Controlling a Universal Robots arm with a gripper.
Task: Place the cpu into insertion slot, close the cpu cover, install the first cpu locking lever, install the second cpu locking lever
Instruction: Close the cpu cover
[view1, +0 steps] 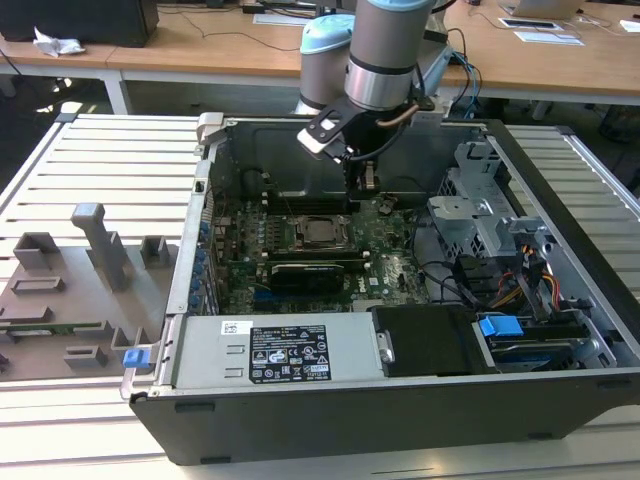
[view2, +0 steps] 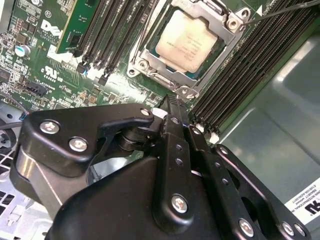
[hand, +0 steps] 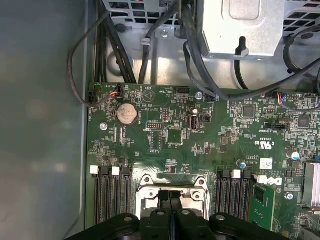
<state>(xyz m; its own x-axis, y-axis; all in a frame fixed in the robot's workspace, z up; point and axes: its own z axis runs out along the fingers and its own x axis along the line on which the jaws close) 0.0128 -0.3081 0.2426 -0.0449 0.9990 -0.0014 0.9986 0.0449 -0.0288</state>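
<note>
The claw (view1: 366, 182) is hanging inside the open computer case (view1: 400, 405), its fingers pinched together on nothing, just beyond the chip (view2: 187, 40) and to the exterior view's right of it. The chip is lying in the middle of the green board (hand: 170, 135), with the metal cover (view2: 159, 79) lying down around it.

As I judge it, the shut tips are hovering close to the cover's corner and the memory slots (view2: 240, 75), so a slanted push could be scraping the board or slipping off a lever. A thin wire lever (view2: 282, 10) is running out of frame, so I cannot tell whether it is latched. In the first wrist view the claw's body is hiding the chip.
</note>
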